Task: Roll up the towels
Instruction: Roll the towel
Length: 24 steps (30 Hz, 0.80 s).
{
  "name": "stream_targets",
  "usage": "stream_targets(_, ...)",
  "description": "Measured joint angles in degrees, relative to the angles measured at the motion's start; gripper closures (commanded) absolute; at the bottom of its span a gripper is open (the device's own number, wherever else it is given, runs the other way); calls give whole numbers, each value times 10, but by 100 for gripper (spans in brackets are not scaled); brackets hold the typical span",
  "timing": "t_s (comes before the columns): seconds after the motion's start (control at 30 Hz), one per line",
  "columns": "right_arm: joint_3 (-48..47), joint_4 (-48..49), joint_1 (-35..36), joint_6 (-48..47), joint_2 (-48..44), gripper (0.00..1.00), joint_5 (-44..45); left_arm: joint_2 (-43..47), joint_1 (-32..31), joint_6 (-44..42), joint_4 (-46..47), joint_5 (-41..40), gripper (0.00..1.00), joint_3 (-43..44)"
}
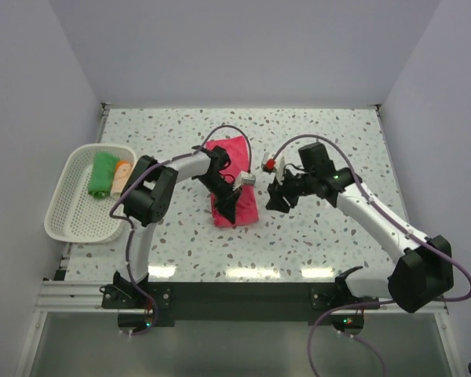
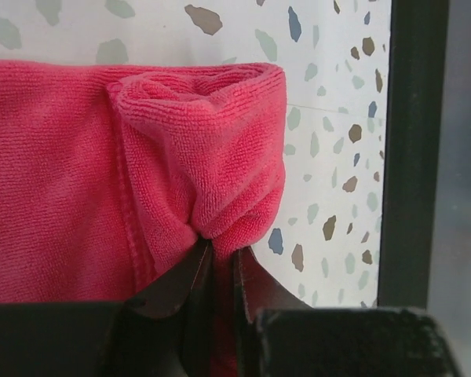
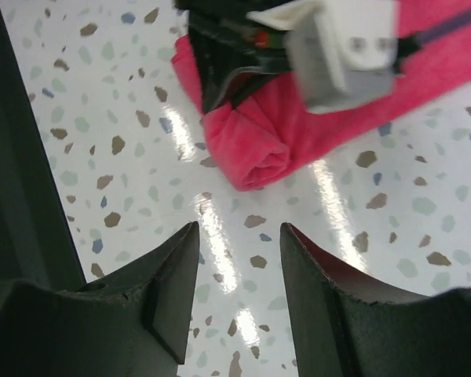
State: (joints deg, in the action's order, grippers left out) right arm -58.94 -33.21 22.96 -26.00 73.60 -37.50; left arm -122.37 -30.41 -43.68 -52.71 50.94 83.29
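Note:
The pink-red towel (image 1: 234,153) lies mid-table, its near end turned into a short roll (image 2: 204,149). My left gripper (image 1: 234,206) is shut on that rolled end; in the left wrist view its tips (image 2: 222,251) pinch a fold of the cloth. My right gripper (image 1: 276,200) hovers just right of the towel, open and holding nothing. In the right wrist view it (image 3: 239,232) stands over bare table, short of the roll's end (image 3: 255,149). A green towel (image 1: 102,174) and a peach towel (image 1: 122,177) lie rolled in the white basket (image 1: 67,212).
The basket sits at the table's left edge beside the left arm. Walls close in the table on the left, back and right. The dark front rail (image 2: 412,157) runs along the table's front edge.

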Motion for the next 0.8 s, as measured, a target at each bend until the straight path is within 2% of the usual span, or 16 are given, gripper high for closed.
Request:
stream_targets(0.1,2,-7,79,-21,15,50,35,-48,8,1,-62,23,92,55)
stream_targets(0.17,2,-5,136,-31,30,45,62,-72,12,1,-93,33,91,82)
stream_targets(0.3,2,17,200,-51,64,39,116,-104,18,1,-137,50,89,118)
stream_targets(0.4,4,51,224,-69,99,36,152,-116,23,1,-151,60,87,129)
stream_targets(0.63,29,151,250,-93,175,37,205,-129,27,1,-165,72,85,139)
stream_targets(0.8,57,219,250,-107,195,48,236,-133,30,1,-171,75,83,143)
